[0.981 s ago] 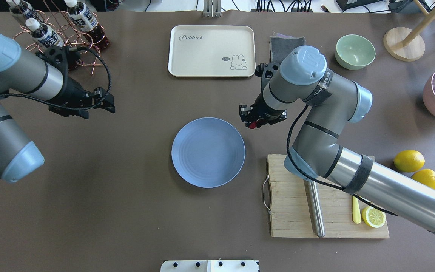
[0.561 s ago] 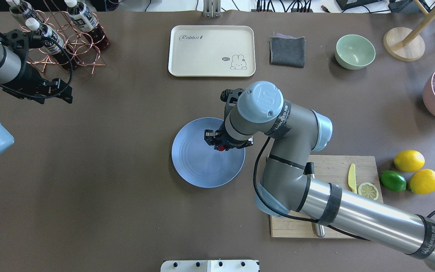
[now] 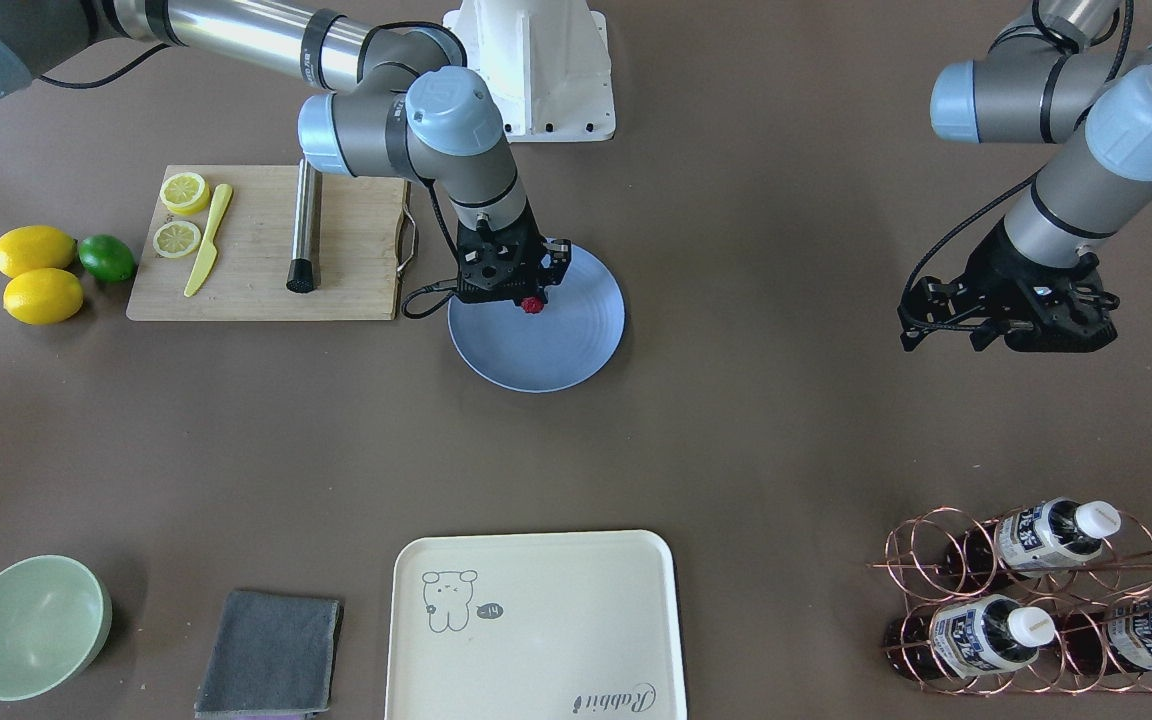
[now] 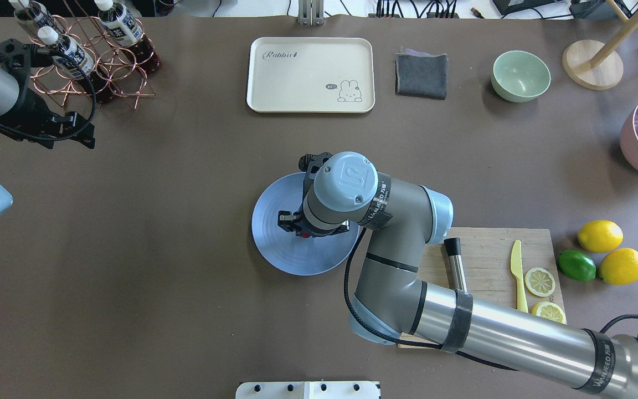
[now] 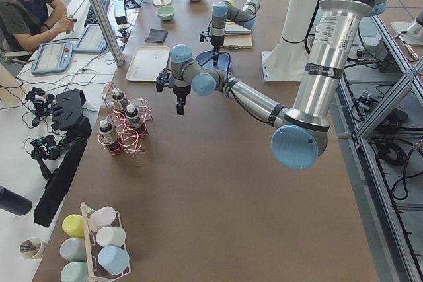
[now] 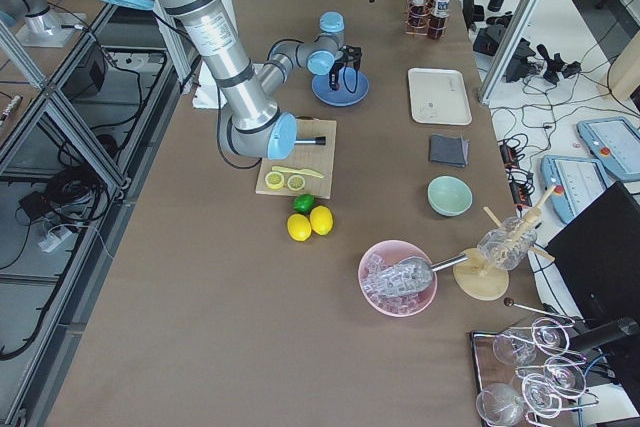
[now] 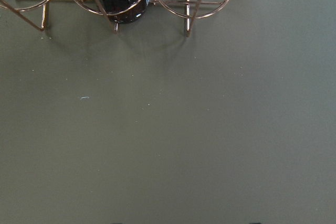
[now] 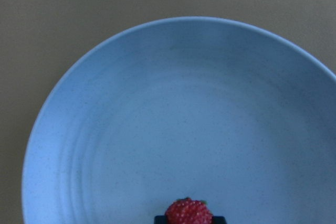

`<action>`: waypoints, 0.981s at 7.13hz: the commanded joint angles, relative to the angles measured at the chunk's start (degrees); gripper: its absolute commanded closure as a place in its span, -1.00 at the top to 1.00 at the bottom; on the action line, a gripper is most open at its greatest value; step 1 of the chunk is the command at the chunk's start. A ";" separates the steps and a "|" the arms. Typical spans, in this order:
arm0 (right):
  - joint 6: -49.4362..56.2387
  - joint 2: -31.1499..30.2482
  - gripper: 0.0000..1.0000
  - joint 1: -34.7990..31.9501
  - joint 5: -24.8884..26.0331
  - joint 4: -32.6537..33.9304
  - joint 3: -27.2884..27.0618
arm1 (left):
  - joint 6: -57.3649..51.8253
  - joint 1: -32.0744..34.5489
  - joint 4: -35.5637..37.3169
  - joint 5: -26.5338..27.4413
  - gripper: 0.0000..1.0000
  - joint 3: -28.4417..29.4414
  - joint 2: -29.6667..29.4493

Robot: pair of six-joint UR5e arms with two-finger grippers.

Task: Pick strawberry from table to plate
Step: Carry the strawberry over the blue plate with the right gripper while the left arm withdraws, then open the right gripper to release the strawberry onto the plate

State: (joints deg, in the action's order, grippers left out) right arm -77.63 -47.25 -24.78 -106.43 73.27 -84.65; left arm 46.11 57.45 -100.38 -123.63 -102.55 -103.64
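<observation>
Right jaws are narrow, pinched on the strawberry [image 8: 188, 212]. The berry is held clear of the table [image 3: 736, 430] and over the plate [image 8: 157, 108], which spreads beneath and ahead of the jaws. We cannot tell how far above the plate it hangs. Left jaws are well off to the side over bare table. No tips meet in the lower middle of their wrist view, so we judge them wide and empty. Risks from here, as we read them: a release from too high could let the round berry bounce or roll over the shallow rim and back onto the table. The bumpy skin may cling to one pad when the jaws part, so the berry is flung sideways or carried off as the arm lifts. Coming down too far would crush the berry against the plate, and a hard pinch would bruise it. Writing: the cream tray [image 4: 310, 75] on the far side of the jaws bears "Rabbit" in script, a rabbit drawing and a small speech bubble. The joint cap [image 4: 346, 177] above the jaws shows the UR mark. The black band [image 4: 607, 354] up the arm has white letters we cannot read with certainty. The bottles [image 3: 1056, 535] have printed labels, too small to read.
</observation>
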 commanded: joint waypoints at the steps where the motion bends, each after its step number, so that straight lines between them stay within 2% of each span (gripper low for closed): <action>1: -0.06 0.75 0.99 -0.09 0.09 -0.05 0.54 | 0.12 0.03 0.00 -0.12 0.70 -0.11 0.01; 4: 0.02 0.14 1.00 -3.14 -1.57 0.64 -1.56 | -0.14 1.86 0.09 -2.22 0.71 -0.54 0.45; 5: 0.90 -3.52 1.00 -8.13 -6.80 6.65 -8.62 | -0.32 3.00 0.09 -2.31 0.71 -2.64 2.80; 6: 6.13 -10.34 1.00 -14.88 -12.86 10.72 -17.39 | -1.36 4.76 0.09 -2.49 0.71 -4.74 4.92; 7: 15.66 -16.32 1.00 -23.30 -19.71 13.37 -21.40 | -6.77 7.82 0.18 -3.62 0.72 -4.77 7.37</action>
State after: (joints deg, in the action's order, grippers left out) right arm -70.93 -56.44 -38.92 -118.40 82.63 -99.36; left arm 43.93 62.15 -100.27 -126.26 -106.39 -99.14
